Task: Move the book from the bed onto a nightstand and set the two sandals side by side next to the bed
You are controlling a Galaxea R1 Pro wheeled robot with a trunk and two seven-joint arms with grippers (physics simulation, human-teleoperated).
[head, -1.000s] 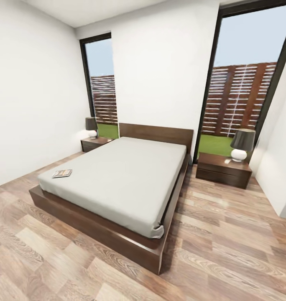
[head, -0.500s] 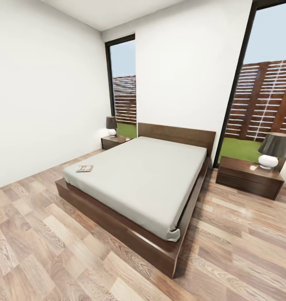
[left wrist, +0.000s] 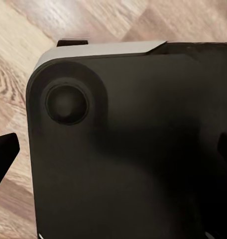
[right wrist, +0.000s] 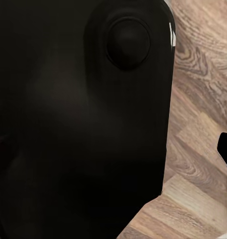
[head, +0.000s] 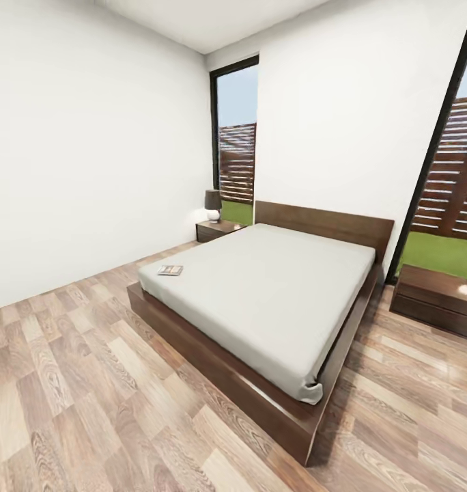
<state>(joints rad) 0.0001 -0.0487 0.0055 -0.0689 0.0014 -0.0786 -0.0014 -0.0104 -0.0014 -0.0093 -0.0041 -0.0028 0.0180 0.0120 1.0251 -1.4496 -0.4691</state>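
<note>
We're looking across the bedroom from the head view, and the bed (head: 274,294) sits at an angle on the wood-plank floor (head: 76,383), its headboard (head: 326,224) against the far white wall and its foot corner nearest the camera at the lower right. The book (head: 170,270) lies flat on the mattress, right at the bed's near left corner, close to the edge. Its long axis runs roughly along the foot edge of the mattress, but it is too small to say which end is the top.

A nightstand (head: 216,230) stands just beside the bed's far left, carrying a small dark-shaded lamp (head: 213,203), under a tall window (head: 236,137). The second nightstand (head: 435,301) sits at the right edge, near the bed's other side.

In both wrist views a dark robot body panel (left wrist: 128,149) blocks most of the picture, with floor planks around it. Dark tips poke in at the picture edges, so I cannot tell whether either gripper is open or closed.
</note>
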